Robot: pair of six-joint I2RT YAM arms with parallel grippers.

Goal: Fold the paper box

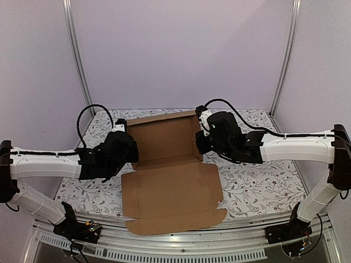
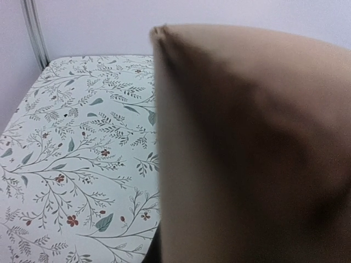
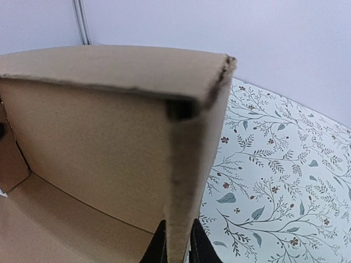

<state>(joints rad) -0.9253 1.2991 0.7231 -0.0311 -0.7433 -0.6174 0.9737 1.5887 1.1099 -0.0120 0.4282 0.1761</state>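
The paper box (image 1: 170, 186) is a brown cardboard sheet in the middle of the table. Its far half has raised walls and its lid lies flat toward me. My left gripper (image 1: 131, 155) is at the box's left wall. In the left wrist view the blurred cardboard (image 2: 247, 153) fills the right side and hides the jaws, except a dark finger sliver (image 2: 152, 253) against it. My right gripper (image 1: 201, 144) is shut on the upright right wall (image 3: 192, 164), with the fingertips (image 3: 159, 247) pinching it from both sides near the back corner.
The table (image 1: 258, 186) has a floral cloth. Metal posts (image 1: 77, 55) stand at the back corners before lilac walls. A metal rail (image 1: 181, 244) runs along the near edge, and the lid's front flap (image 1: 175, 222) reaches it.
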